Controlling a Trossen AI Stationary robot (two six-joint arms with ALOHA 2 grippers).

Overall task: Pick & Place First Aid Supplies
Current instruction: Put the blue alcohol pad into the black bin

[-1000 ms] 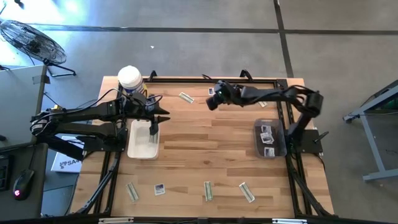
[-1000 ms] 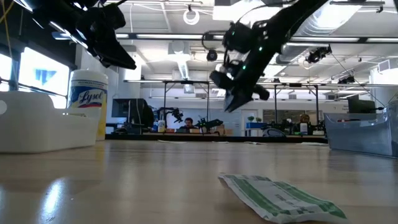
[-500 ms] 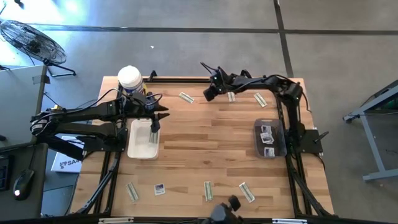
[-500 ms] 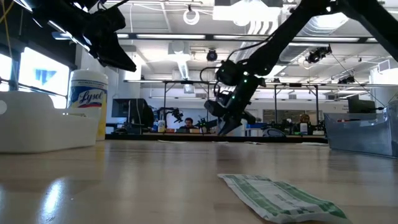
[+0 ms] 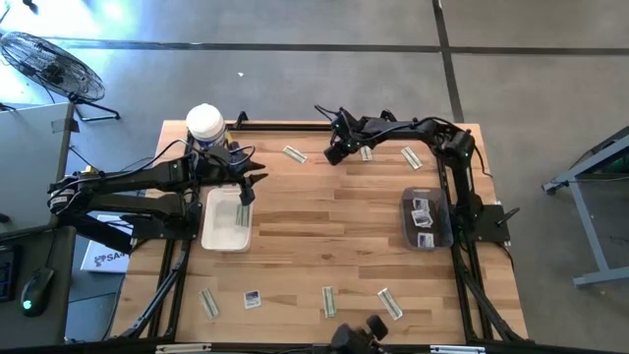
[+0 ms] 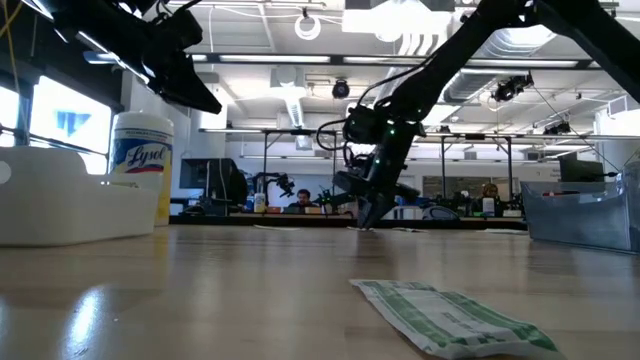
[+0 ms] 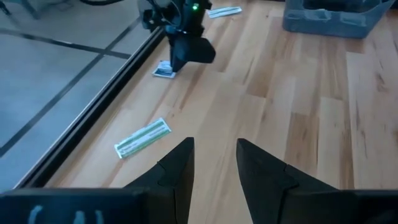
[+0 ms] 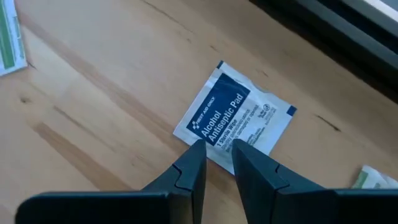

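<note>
A white square packet (image 8: 233, 118) with dark blue print reading "Alcohol Antiseptic Pad" lies flat on the wood near the table's far edge. My right gripper (image 8: 217, 148) (image 5: 334, 155) is down at it, open by a narrow gap, with its fingertips at the packet's edge. Greenish-tan strips lie near it (image 5: 293, 153) (image 5: 366, 152) (image 5: 411, 157). More strips (image 5: 329, 302) (image 5: 390, 305) (image 5: 208, 303) and a square packet (image 5: 253, 300) lie along the near edge. My left gripper (image 5: 246, 189) (image 7: 214, 146) hangs open above the far end of the white tray (image 5: 224, 231). My right gripper comes at the square packet from above, slanting down, with one fingertip (image 8: 198, 152) to each side of a point on its edge (image 8: 214, 140). I cannot tell whether the fingertips touch the packet, which lies flat on the table.
A grey bin (image 5: 411, 224) at the table's right holds several packets. The white-lidded yellow canister (image 5: 204, 123) stands at the far left corner behind the tray. A black frame rail (image 5: 295, 126) runs along the far edge. A strip (image 6: 450, 315) lies close to the low camera.
My right gripper has come down from well above the table to the wood at the square packet near the far edge, its arm folding back toward the far right corner. My left gripper has drawn a little toward the far edge over the tray.
</note>
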